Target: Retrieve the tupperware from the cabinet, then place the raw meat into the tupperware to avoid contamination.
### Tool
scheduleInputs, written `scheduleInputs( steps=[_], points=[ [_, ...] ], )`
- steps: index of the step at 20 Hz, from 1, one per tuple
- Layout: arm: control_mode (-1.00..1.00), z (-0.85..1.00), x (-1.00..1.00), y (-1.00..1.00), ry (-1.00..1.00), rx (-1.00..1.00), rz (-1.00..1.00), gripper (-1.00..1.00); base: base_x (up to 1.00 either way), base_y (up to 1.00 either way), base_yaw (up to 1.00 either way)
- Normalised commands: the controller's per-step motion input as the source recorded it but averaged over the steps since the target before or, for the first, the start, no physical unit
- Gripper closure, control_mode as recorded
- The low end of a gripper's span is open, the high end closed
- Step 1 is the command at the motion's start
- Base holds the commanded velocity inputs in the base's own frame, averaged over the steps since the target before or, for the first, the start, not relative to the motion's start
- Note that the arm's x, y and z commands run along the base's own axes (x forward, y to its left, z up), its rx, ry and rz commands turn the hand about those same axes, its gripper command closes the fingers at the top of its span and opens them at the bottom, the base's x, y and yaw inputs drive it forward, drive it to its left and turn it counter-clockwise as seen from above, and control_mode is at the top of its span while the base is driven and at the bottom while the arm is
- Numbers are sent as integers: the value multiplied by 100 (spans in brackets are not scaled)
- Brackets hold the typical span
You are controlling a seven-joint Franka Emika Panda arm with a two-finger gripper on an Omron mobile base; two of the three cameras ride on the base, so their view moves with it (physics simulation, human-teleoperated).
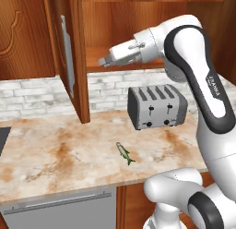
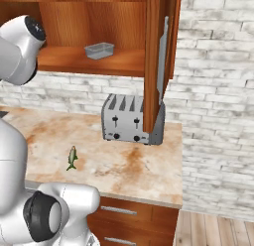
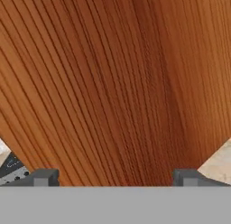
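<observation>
Left base view: the reddish-brown wooden wall cabinet (image 1: 69,52) stands open, its door with the long silver bar handle swung out toward the camera. The white arm's jaws (image 1: 103,62) point into the opening at shelf level, above the silver four-slot toaster (image 1: 156,106). The raw meat, a tiny grey-green fish with a pale head and dark green tail (image 1: 124,153), lies on the marbled beige and rust desk (image 1: 55,159), in front of the toaster and a little to its left, apart from it. Below the desk edge sits a grey metal-fronted appliance with a horizontal handle (image 1: 60,207).

Right base view: the tupperware, a small clear rectangular container (image 2: 99,50), rests upright on the cabinet shelf above the toaster, untouched. The fish lies on the desk in front of the toaster, to its left.

Hand view: the two dark fingertips (image 3: 43,177) stand wide apart with nothing between them; ahead is streaked wooden panelling at close range, with a corner of the toaster below.

Judgement: the step in hand is the first one, reaching into the cabinet for the container. The next move likely calls for aiming the hand at the container on the shelf above the toaster, straddling one wall or its width, and closing before lifting it out past the open door.
</observation>
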Motion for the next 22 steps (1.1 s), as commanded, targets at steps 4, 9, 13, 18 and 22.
scheduleInputs(
  steps=[4, 9, 13, 18, 22],
  points=[
    [-100, 0, 0, -20, -22, -20, -5, -100, 0, 0, 0],
    [-100, 0, 0, -29, -21, -22, -9, -100, 0, 0, 0],
    [-100, -11, -4, -33, -21, -23, -9, -100, 0, 0, 0],
    [-100, -22, -14, -35, -22, -24, -7, -100, 0, 0, 0],
    [-100, -21, -15, -37, -21, -22, -8, -100, 0, 0, 0]
  ],
)
